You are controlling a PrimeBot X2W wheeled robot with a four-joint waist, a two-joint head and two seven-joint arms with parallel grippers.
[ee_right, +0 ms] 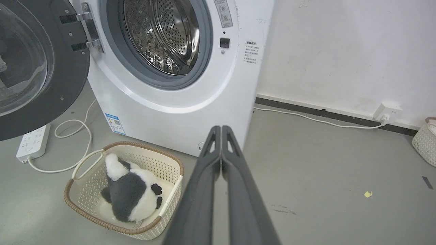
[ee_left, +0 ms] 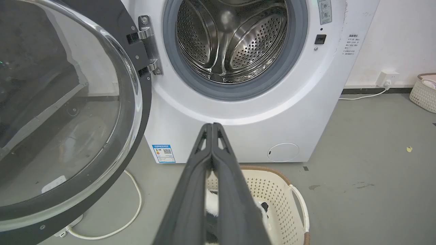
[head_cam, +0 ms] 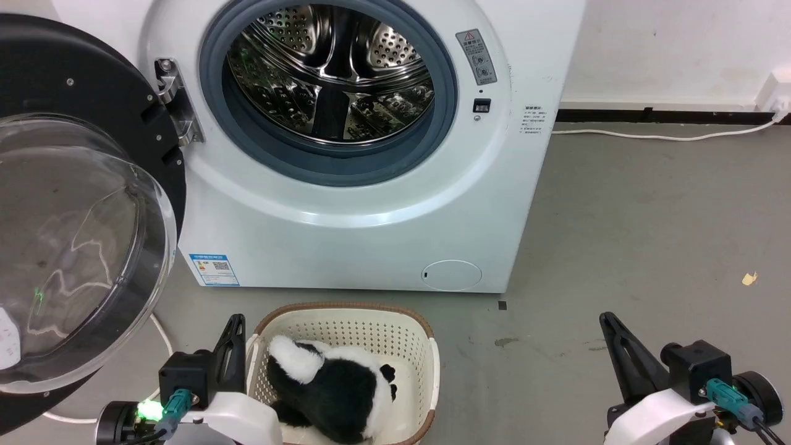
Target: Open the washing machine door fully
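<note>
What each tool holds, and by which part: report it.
Nothing is held: the left tool and the right tool are both shut on nothing, clear of the washing machine door.

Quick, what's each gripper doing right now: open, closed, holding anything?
Left gripper: closed, fingers together, holding nothing.
Right gripper: closed, fingers together, holding nothing.

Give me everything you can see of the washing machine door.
The washing machine door is a large round glossy black ring around a bulging clear glass bowl, with small screws on its inner face. It stands swung wide open left of the washing machine, inner side facing out, hung on a metal hinge. Nothing else appears to touch it.
</note>
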